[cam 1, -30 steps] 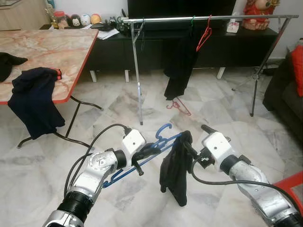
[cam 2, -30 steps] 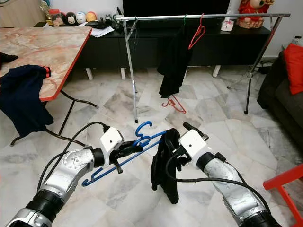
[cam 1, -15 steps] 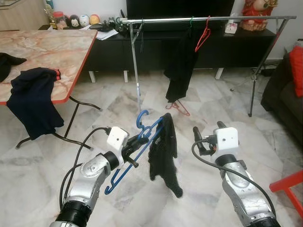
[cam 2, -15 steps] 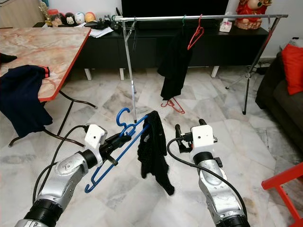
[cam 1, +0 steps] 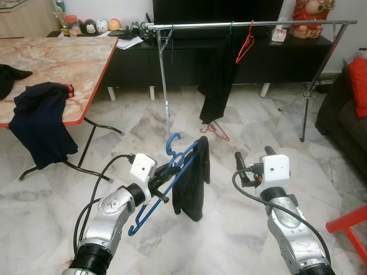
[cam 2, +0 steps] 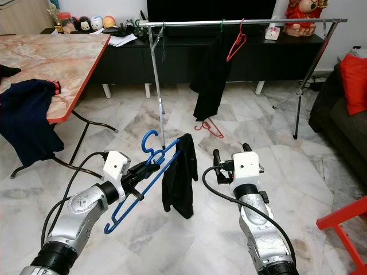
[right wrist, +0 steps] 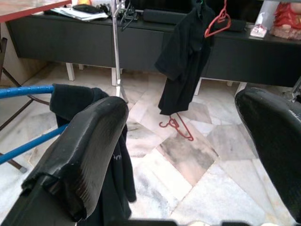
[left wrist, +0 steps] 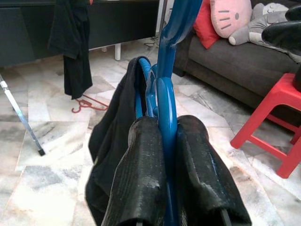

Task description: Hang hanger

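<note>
My left gripper [cam 1: 166,175] is shut on a blue hanger [cam 1: 150,197], held tilted low over the floor with its hook [cam 1: 172,142] up. The left wrist view has both fingers [left wrist: 141,169] clamped on the blue bar [left wrist: 167,94]. A black garment [cam 1: 191,183] hangs draped over the hanger's far end. My right gripper [cam 1: 252,153] stands open to the right of the garment, apart from it, with nothing between its fingers [right wrist: 89,141]. Ahead stands a metal clothes rail [cam 1: 246,24] carrying a red hanger [cam 1: 246,43] and a hung black garment [cam 1: 218,80].
Another red hanger [cam 1: 217,130] lies on the floor under the rail. A marble-topped table [cam 1: 57,57] stands at the left with a dark blue garment [cam 1: 40,123] over its edge. A black cabinet [cam 1: 287,57] is behind the rail, a sofa [cam 1: 344,114] at right, a red stool [cam 1: 350,220] near right.
My right gripper let go of the black garment, opened and drew back to the right. The left gripper turned the hanger, and the garment swung and now hangs straight.
</note>
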`<state>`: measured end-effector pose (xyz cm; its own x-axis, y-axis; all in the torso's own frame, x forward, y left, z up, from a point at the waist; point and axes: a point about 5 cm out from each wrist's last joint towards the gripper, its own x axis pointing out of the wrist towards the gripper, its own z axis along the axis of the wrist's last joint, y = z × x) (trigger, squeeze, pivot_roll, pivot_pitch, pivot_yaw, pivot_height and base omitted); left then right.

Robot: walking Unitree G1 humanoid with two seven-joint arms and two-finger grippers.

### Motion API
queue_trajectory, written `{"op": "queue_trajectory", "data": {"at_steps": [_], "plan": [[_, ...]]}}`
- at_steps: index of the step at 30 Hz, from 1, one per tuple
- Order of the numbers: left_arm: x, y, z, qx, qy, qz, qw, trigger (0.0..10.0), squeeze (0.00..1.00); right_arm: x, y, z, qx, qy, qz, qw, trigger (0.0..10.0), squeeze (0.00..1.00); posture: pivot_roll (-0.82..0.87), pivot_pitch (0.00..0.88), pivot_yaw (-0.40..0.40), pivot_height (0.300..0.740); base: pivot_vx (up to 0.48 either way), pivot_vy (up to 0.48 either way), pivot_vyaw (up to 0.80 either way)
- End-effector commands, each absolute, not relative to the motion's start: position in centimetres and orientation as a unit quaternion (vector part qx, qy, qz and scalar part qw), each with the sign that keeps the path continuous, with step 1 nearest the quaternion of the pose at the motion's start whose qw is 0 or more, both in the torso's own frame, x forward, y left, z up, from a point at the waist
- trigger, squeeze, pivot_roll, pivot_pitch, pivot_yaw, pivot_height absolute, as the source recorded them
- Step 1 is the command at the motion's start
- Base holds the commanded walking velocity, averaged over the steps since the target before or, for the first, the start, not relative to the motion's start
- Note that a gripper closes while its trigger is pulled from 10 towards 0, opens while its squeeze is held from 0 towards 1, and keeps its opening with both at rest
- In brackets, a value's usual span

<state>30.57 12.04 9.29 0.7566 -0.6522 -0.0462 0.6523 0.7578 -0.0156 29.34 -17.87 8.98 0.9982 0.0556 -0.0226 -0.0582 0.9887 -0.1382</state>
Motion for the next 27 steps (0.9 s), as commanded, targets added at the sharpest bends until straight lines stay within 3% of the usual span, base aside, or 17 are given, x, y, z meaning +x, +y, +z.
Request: {"op": "queue_trajectory", "data": {"at_steps": [1,14,15,19,27], "plan": [[30.8,12.1,10.6,0.003,-0.014,-0.347,0.938,10.0,0.0,29.3,-18.3,9.5,-0.065,-0.024,0.012,0.998,10.0,0.0,-0.11,0.0,0.0,0.74,0.0,0.0,0.0],[30.8,12.1,10.6,0.003,-0.014,-0.347,0.938,10.0,0.0,29.3,-18.3,9.5,-0.065,-0.024,0.012,0.998,10.0,0.0,-0.11,0.0,0.0,0.74,0.0,0.0,0.0],[30.8,13.5,11.0,0.006,-0.036,-0.296,0.954,10.0,0.0,29.1,-18.4,9.4,-0.06,-0.032,-0.001,0.998,10.0,0.0,-0.11,0.002,-0.029,0.74,0.0,0.0,0.0],[30.7,15.5,11.6,0.011,-0.07,-0.217,0.973,10.0,0.0,28.7,-18.5,9.2,-0.053,-0.037,-0.015,0.998,10.0,0.0,-0.11,0.003,-0.029,0.74,0.0,0.0,0.0],[30.6,15.8,11.6,0.012,-0.074,-0.209,0.975,10.0,0.0,28.7,-18.6,9.3,-0.053,-0.041,-0.015,0.998,10.0,0.0,-0.11,0.003,-0.033,0.74,0.0,0.0,0.0]]}}
